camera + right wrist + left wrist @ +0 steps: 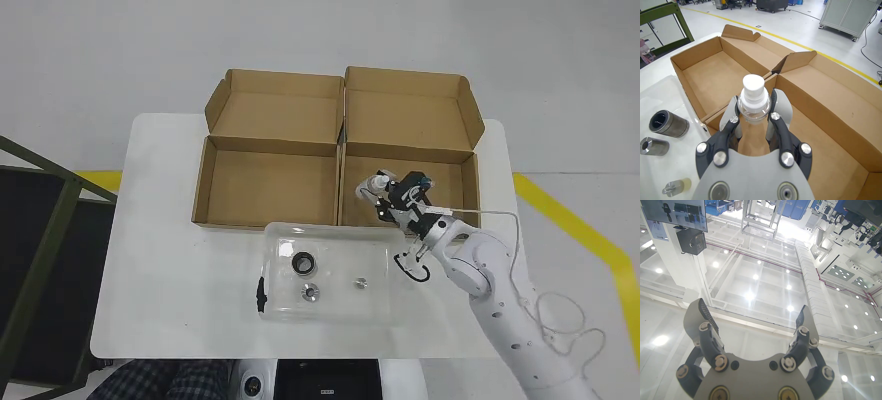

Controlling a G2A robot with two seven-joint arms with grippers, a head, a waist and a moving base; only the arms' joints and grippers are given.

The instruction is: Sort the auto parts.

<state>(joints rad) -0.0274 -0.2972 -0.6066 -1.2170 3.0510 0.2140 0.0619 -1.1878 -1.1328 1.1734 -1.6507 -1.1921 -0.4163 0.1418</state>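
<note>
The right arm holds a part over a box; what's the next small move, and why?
Probably lower slightly and open: the right gripper is shut on the white-capped clear part, held above the right cardboard box's bare floor.

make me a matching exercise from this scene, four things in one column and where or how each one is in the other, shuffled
Things:
1. white-capped bottle
2. left gripper
3. metal sleeve
4. left-hand cardboard box

States:
a. lying in the clear tray
b. open, pointing up at the ceiling
c. lid folded back, beyond the tray
d. gripped by the right gripper

Pairs: 1-d, 2-b, 3-a, 4-c
</note>
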